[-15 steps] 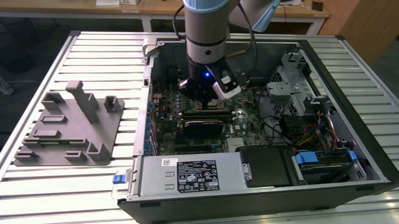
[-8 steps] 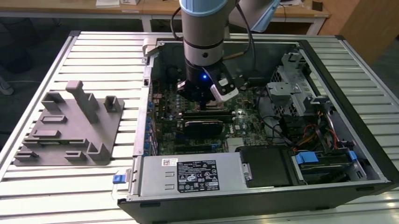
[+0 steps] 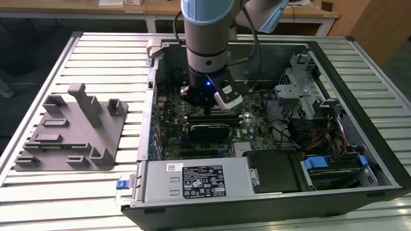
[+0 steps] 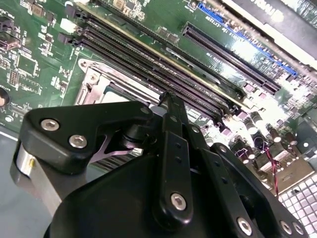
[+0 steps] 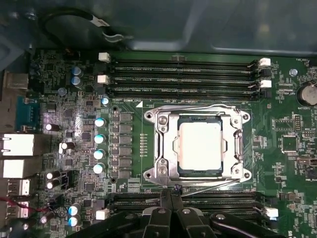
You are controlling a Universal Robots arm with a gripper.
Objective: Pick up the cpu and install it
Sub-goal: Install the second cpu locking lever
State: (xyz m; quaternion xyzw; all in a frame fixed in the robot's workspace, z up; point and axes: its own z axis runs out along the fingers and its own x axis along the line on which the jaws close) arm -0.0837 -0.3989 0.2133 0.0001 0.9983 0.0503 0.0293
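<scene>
cpu [image 5: 200, 147]: sitting flat in socket [image 5: 159, 148], exterior view ctr.
gripper [image 5: 172, 190]: hovering w/ tips pressed together, holding nothing, just beside socket edge.

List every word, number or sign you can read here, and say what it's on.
Little here can be quoted as it reads.
Black label on the power supply: white print, too small to read.
White sticker near it: too small.
Circuit board: white lettering, "BATTERY" by the coin cell, the rest mostly too small.
cpu: pale top, no text readable.
</scene>
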